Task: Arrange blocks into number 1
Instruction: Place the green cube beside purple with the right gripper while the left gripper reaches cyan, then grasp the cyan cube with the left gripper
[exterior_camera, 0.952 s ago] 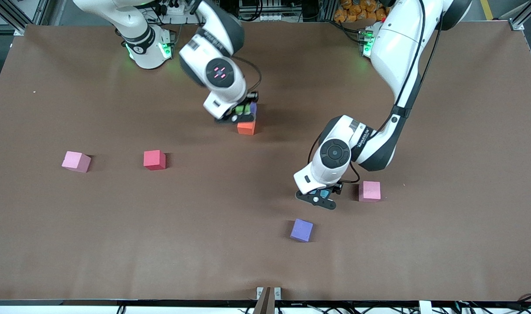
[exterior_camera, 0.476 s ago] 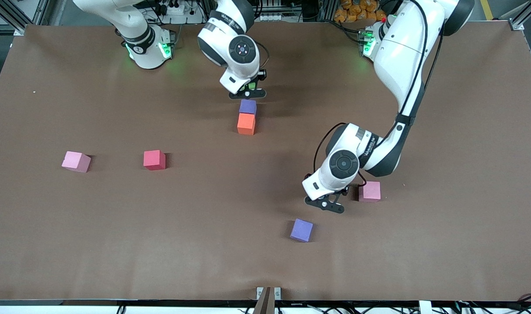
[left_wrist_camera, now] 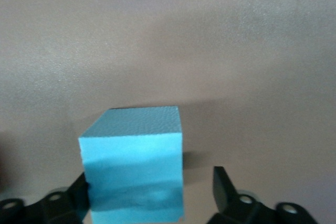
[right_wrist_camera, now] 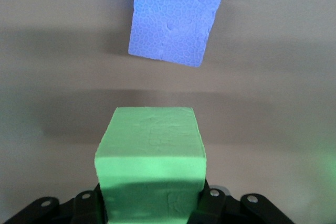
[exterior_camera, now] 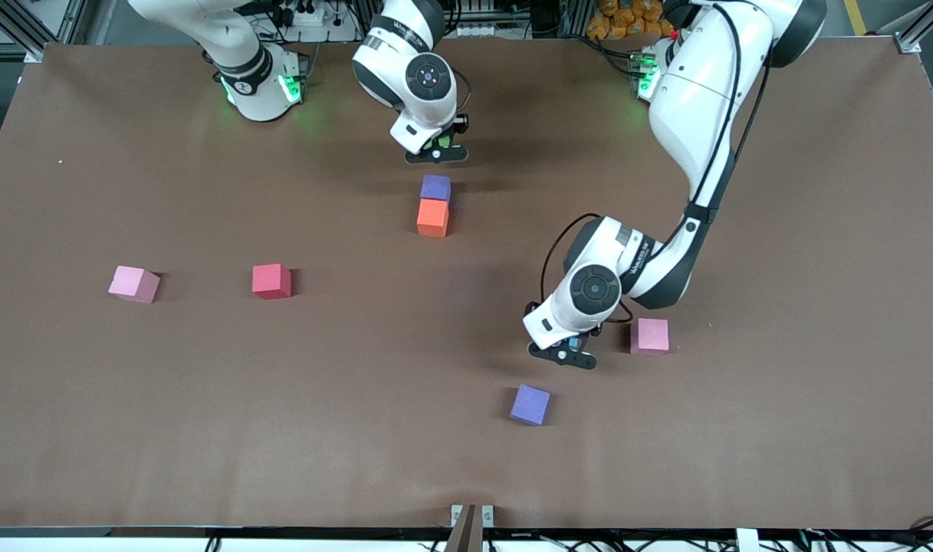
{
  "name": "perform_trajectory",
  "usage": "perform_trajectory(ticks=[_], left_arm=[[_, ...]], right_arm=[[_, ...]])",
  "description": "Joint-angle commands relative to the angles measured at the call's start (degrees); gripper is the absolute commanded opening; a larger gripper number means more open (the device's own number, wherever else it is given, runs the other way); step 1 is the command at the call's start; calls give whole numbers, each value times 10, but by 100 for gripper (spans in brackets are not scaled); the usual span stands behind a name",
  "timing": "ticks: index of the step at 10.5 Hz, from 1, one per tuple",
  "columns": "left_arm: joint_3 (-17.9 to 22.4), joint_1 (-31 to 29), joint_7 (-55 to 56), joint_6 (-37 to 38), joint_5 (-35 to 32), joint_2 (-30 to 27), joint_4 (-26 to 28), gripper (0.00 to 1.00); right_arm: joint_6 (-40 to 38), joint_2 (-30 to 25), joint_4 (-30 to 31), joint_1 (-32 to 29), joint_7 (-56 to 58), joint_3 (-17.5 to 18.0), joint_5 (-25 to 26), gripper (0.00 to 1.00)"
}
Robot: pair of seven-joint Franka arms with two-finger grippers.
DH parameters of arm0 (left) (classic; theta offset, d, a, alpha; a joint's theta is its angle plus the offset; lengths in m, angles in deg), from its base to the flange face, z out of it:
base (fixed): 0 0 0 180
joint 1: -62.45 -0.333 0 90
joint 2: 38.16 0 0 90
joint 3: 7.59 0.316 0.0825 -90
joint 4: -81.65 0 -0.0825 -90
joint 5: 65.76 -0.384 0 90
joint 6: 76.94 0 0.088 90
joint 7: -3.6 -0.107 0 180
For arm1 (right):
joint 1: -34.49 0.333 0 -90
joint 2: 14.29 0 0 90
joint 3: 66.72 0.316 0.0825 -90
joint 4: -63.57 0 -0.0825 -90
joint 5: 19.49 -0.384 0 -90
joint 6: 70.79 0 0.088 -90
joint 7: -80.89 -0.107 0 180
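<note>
Brown worktop (exterior_camera: 205, 429), dark purple block (exterior_camera: 435, 187) as landmark. Orange-red block (exterior_camera: 432, 218) touching it, nearer front camera. Right tool (exterior_camera: 436, 154) clamped on green block (right_wrist_camera: 151, 166), above worktop just beside landmark toward robot bases. Left tool (exterior_camera: 564, 354) down around light blue block (left_wrist_camera: 134, 163); one finger touching, other apart, grip unclear. Crimson red block (exterior_camera: 271, 280) well apart, toward right arm's end.

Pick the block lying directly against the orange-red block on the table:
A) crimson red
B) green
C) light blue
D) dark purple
D: in the front view the dark purple block sits flush against the orange-red block, just farther from the camera.
</note>
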Motion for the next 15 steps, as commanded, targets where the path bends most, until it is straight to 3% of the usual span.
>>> perform_trajectory(ticks=[1,4,11,15], left_arm=[[1,-4,-4,3,9,-3,-4,0],[1,9,32,3,10,-6,-5,0],[5,132,247,2,8,-6,-26,0],[4,184,285,-1,10,-5,-26,0]], right_arm=[[24,0,15,10,-15,1,0,0],[42,17,16,13,-15,0,1,0],[82,52,13,26,-17,-28,7,0],[87,64,11,30,-17,-39,9,0]])
